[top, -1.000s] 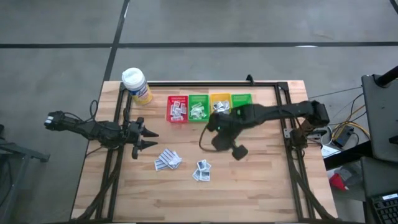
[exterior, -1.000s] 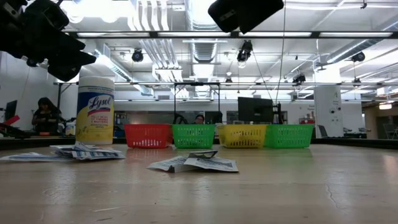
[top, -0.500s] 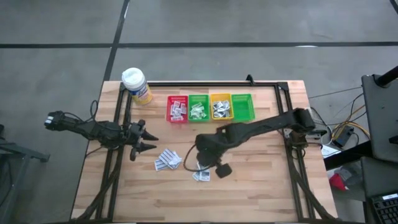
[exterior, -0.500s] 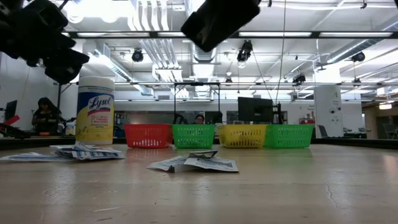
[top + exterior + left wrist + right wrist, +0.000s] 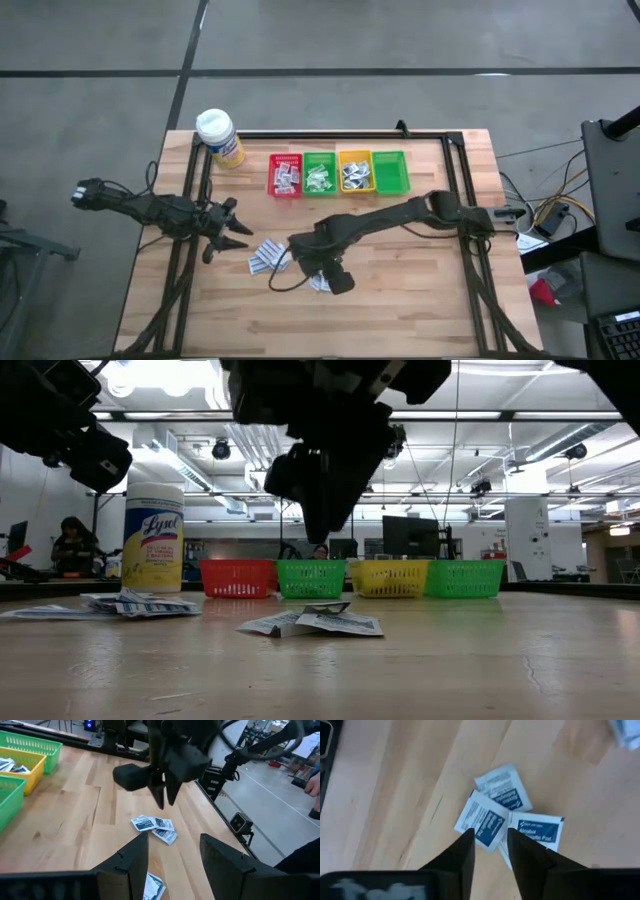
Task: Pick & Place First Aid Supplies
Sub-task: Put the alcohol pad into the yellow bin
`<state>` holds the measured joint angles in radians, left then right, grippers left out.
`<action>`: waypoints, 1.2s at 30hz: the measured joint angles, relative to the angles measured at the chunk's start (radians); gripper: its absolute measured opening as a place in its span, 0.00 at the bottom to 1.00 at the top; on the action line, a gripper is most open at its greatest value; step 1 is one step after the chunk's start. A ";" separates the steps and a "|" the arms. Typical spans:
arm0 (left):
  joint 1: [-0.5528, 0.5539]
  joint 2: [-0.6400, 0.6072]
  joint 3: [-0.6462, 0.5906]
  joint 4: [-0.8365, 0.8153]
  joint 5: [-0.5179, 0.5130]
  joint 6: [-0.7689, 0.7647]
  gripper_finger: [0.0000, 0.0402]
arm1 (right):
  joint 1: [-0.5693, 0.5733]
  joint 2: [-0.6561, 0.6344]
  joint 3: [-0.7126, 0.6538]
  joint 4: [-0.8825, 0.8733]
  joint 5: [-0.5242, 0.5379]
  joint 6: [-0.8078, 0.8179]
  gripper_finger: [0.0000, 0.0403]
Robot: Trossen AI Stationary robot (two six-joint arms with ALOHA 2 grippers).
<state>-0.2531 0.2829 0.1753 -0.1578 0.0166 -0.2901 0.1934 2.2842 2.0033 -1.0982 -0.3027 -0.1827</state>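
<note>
My right gripper (image 5: pixel 490 847) hangs directly over a small cluster of four blue-print sachets (image 5: pixel 507 817), fingers parted with a narrow gap and holding nothing; the near corner of the closest sachet (image 5: pixel 482 820) sits right in that gap, so I judge a straight drop would meet it. That sachet lies skewed to the line between the fingers, its long side running diagonally, so I reckon a slight wrist turn may help before I pinch. From overhead the right gripper (image 5: pixel 318 268) covers most of this cluster, which lies flat on bare wood (image 5: pixel 400 300), apart from everything else. Just beside it towards my left arm is a second, looser pile (image 5: pixel 268 257), and the left gripper (image 5: pixel 238 235) waits near that pile, open and empty, so each arm has its own heap closest. Farther back along the table stand the four bins in a row, red (image 5: pixel 285 175), green (image 5: pixel 318 173), yellow (image 5: pixel 354 172) and another green (image 5: pixel 390 171), the first three already holding packets, with a yellow bottle (image 5: pixel 220 136) at the far corner. Beyond the table is a workshop, people seated at desks.
</note>
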 joint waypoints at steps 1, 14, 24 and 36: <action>0.000 0.000 0.000 0.000 0.004 0.000 0.43 | 0.000 0.018 0.025 -0.028 0.000 -0.001 0.30; 0.000 0.000 0.000 0.000 0.027 0.000 0.43 | 0.001 0.102 0.068 -0.103 0.156 0.020 0.35; 0.000 0.000 0.000 0.000 0.054 -0.001 0.43 | 0.029 0.101 0.066 -0.101 0.167 0.022 0.31; 0.000 0.000 0.000 0.000 0.054 -0.001 0.43 | 0.052 0.101 0.052 -0.065 0.178 0.051 0.30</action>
<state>-0.2531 0.2829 0.1753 -0.1577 0.0704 -0.2911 0.2451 2.3852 2.0549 -1.1629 -0.1245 -0.1320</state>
